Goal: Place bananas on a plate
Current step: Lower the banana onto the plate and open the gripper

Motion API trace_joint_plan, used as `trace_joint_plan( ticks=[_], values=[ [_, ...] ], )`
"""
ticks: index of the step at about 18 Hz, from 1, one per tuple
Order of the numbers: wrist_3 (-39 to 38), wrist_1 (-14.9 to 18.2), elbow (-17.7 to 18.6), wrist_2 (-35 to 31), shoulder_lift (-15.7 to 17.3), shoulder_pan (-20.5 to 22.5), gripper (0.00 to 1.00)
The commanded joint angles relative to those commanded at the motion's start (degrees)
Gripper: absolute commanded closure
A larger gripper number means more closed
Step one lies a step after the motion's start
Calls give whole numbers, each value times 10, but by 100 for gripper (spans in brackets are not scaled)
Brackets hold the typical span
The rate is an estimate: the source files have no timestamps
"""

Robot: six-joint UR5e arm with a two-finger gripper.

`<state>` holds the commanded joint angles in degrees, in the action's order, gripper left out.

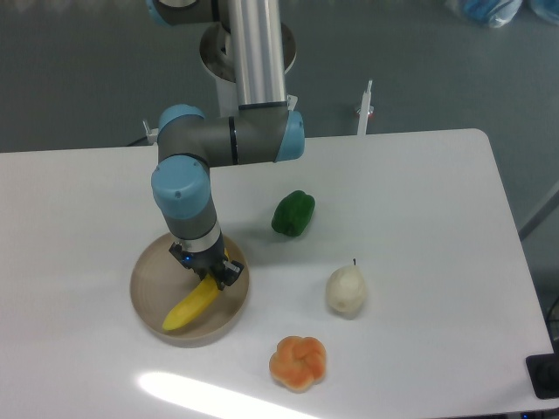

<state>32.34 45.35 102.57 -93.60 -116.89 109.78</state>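
Note:
The yellow banana (189, 307) lies slanted inside the round beige-tan plate (149, 279) at the front left of the table. My gripper (209, 269) points straight down over the banana's upper right end, and its dark fingers sit on either side of that end. From this angle I cannot make out whether the fingers still press the fruit or stand off it. The banana's lower left tip reaches toward the plate's front rim.
A green bell pepper (293, 214) sits right of the plate. A pale pear (346, 291) lies further right and nearer the front. An orange, lobed pumpkin-like object (298, 363) rests near the front edge. A thin white post (365, 110) stands at the table's back edge.

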Motion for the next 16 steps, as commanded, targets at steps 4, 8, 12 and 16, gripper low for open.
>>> trace_joint_plan(
  ticks=[4, 8, 12, 16],
  values=[
    [0, 0, 0, 0, -1, 0, 75],
    [11, 0, -4, 0, -6, 0, 75],
    [12, 0, -1, 0, -7, 0, 74],
    [12, 0, -3, 0, -5, 0, 44]
  ],
)
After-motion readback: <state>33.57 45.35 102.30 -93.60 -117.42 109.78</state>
